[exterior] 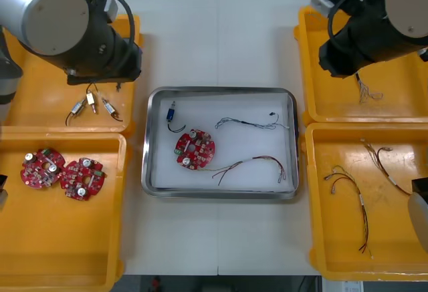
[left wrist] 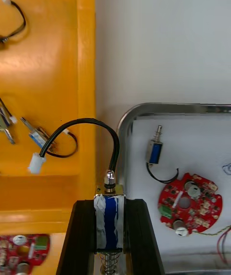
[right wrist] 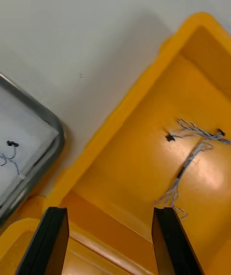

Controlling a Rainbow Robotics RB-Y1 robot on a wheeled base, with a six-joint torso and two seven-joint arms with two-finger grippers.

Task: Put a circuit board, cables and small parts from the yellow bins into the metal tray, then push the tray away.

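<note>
Bare table lies open beyond the metal tray; yellow bins hem its sides.

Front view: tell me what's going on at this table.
The left gripper, at the far left bin's edge beside the metal tray, is shut on a small metal part. The tray holds a circuit board, another part, a blue-white cable and a red-yellow cable. The right gripper hangs open over the far right bin.

metal tray: polished steel rim, glossy; white matt inside. yellow bins: smooth plastic, faint sheen. table: pale, smooth, matt. small metal part: bright metal, blue-and-white wrap, black lead. circuit board: red, shiny metal caps.
</note>
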